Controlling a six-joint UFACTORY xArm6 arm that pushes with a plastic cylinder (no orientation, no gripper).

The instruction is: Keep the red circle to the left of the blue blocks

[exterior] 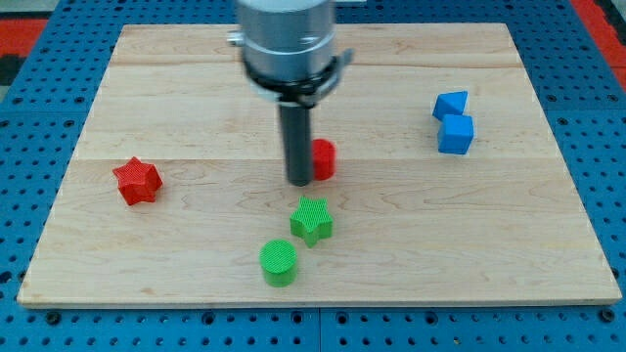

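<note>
The red circle block point(323, 158) sits near the middle of the pale wooden worktop point(196, 98), well to the view's left of two blue blocks point(453, 121) that touch, one above the other. My tip point(299, 182) stands upright, touching the circle's left side; there is no gripper, only this dark rod. One red star point(137, 181) lies far left. One green star point(311, 220) and one green circle point(279, 262) lie below.

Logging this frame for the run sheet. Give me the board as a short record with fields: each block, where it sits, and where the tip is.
red circle: mid-board, partly hidden behind the rod
my tip: at the red circle's left edge
blue blocks: two, touching, view's upper right
red star: view's left
green star: below the tip
green circle: lower left of the green star
red circle vs blue: to their left
</note>
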